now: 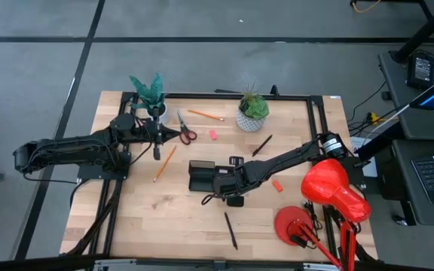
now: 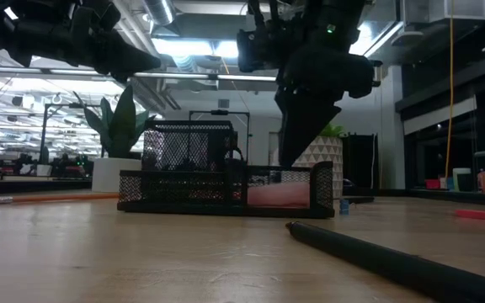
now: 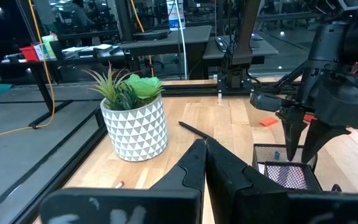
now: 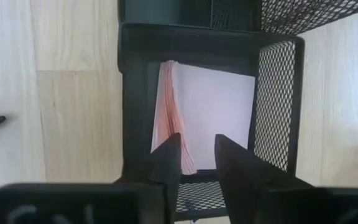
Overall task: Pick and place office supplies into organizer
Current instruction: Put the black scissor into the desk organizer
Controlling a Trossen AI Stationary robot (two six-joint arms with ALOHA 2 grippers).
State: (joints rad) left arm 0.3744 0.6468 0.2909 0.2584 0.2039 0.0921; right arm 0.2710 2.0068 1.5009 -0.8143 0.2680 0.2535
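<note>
Black wire-mesh organizer (image 1: 200, 175), mid-table (image 1: 142, 218): pale pink sticky-note block (image 4: 210, 112) lies in its end compartment. Right gripper (image 4: 197, 158) directly above block, jaws parted, empty. Left gripper (image 3: 205, 163) beyond organizer, jaws closed.

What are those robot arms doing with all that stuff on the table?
They are tidying office supplies into the black mesh organizer. The right end effector hangs just above it with its fingers apart, over a pink sticky-note block lying in one compartment. The left end effector is shut and waits near the red-handled scissors. An orange pencil and a dark pen lie on the wooden table, not put away yet.
</note>
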